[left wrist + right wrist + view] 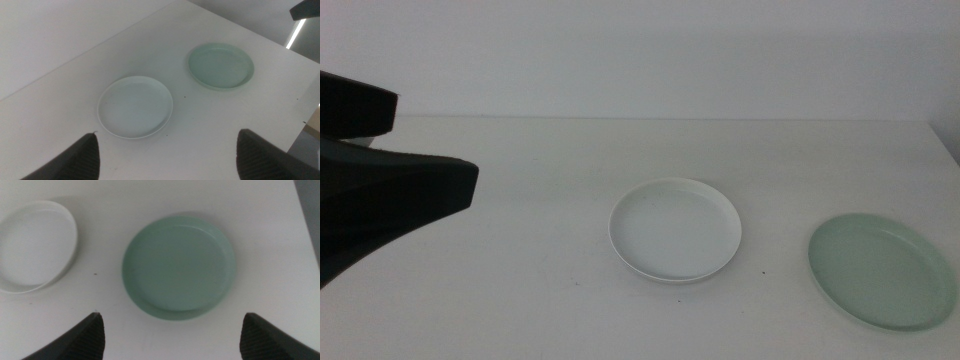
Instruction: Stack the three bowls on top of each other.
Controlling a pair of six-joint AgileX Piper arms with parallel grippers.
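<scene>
The left claw [380,195] hangs above the tabletop [520,260] at the left, jaws wide and empty. The white bowl [675,229] sits near the middle, the mint bowl [882,270] well apart to its right. The right claw [170,335] hovers over the mint bowl, jaws wide, holding nothing.

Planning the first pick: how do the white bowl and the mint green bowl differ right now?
The white bowl sits mid-table; the mint green bowl lies nearer the right edge and the camera. The right gripper hovers over the green one, fingers open; none is over the white. Both are shallow, upright, empty and apart.
</scene>
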